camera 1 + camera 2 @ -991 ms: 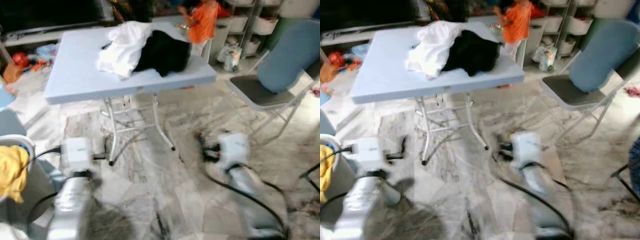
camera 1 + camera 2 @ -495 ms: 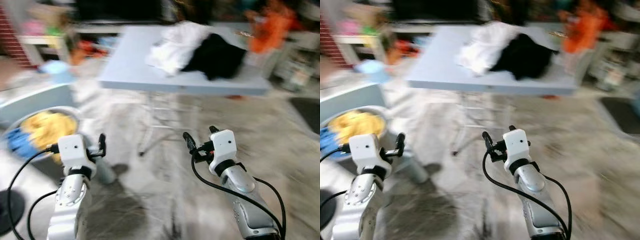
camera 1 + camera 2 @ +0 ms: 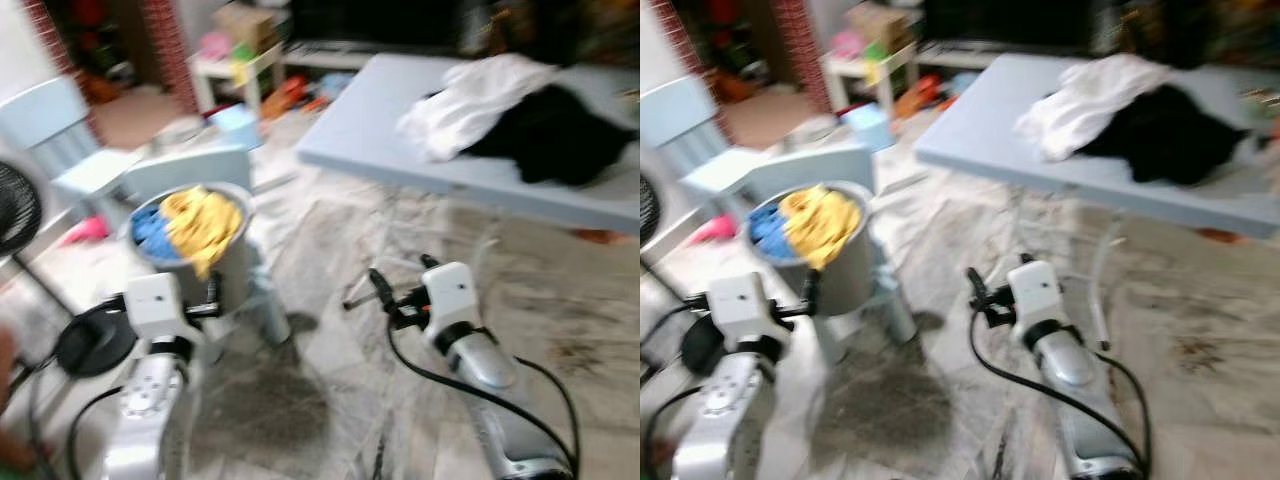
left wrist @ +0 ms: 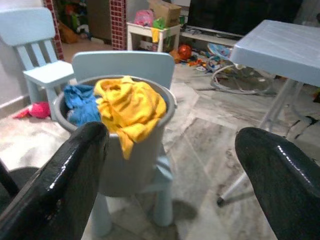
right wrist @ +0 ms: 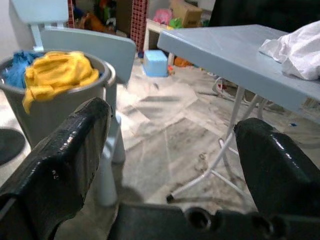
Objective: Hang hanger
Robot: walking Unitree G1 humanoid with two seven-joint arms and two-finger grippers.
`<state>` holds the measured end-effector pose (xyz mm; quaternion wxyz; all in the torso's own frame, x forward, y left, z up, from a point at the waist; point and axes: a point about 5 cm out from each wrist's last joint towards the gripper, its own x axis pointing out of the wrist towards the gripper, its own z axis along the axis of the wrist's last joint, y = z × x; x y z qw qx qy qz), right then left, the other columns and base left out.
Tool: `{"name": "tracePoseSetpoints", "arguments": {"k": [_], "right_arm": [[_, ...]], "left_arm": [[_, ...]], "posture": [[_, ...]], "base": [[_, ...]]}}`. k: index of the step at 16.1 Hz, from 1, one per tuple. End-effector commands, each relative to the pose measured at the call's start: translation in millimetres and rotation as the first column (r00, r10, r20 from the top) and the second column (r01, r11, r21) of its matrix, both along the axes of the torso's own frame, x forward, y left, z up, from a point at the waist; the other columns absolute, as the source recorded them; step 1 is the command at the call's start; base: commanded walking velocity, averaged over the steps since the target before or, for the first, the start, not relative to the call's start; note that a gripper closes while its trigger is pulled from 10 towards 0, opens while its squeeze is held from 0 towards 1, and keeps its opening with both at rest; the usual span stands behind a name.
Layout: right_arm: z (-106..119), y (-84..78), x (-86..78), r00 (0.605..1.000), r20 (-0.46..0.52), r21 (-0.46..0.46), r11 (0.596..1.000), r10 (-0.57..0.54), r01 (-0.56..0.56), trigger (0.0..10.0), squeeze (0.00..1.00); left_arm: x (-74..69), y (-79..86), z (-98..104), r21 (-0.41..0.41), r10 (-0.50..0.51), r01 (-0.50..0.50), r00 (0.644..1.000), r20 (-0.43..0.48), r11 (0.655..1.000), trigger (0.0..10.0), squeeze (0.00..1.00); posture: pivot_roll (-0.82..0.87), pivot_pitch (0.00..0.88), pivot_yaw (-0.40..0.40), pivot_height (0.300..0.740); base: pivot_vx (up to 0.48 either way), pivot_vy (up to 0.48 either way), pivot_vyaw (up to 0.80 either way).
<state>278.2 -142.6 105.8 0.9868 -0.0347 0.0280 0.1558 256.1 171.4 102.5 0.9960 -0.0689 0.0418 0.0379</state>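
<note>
Left gripper (image 3: 212,296): held out low over the floor, near the bucket; its two black fingers (image 4: 60,185) are spread wide; nothing is between them
Right gripper (image 3: 400,287): held out low over the floor, in front of the table; its fingers (image 5: 65,155) are spread wide too; nothing is in them
Hanger: I cannot make out a hanger in these blurry pictures
Bucket (image 3: 225,275): grey and round; it sits on a small pale blue chair (image 4: 122,62); the chair's back rises just behind it
Clothes in the bucket: a yellow cloth (image 4: 130,107) hangs over the front rim; a blue cloth (image 4: 80,102) lies beside it, on the side toward the second chair
Table (image 3: 370,120): pale blue top on thin white legs (image 5: 230,145); it stands on the robot's right side of the room
Clothes on the table: a white cloth (image 3: 470,95) lies near the front edge of the table; a black cloth (image 3: 555,125) lies touching it, further toward the right end
Second chair (image 3: 60,130): small and pale blue; it stands past the bucket, near the left wall
Fan (image 3: 15,210): black and round; it is at the far left edge; its round base (image 3: 95,345) lies on the floor beside the left arm
Floor (image 3: 320,390): grey marble tiles with dark streaks
Far end of the room: a small white table (image 4: 152,35) with colourful toys around it; too blurry to tell more
</note>
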Motion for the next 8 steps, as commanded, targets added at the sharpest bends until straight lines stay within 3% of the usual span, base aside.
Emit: {"name": "tracePoseSetpoints", "arguments": {"k": [1, 8], "right_arm": [[6.5, 4.3, 3.5, 1.0, 0.024, 0.022, 1.0, 0.005, -0.006, 10.0, 0.0], [6.9, 5.6, 2.5, 0.999, 0.031, 0.003, 1.0, 0.028, -0.028, 10.0, 0.0]], "left_arm": [[0.5, 4.2, 6.2, 0.007, 0.0, 0.0, 1.0, 0.026, 1.0, 10.0, 0.0], [0.9, 1.6, 7.7, -0.012, -0.017, 0.018, 0.999, 0.034, 1.0, 10.0, 0.0]], "posture": [[-0.06, 0.0, -0.013, 0.74], [-0.06, 0.0, -0.014, 0.74]], "base": [[0.0, 0.0, 0.0], [0.34, 0.0, 0.0]]}}
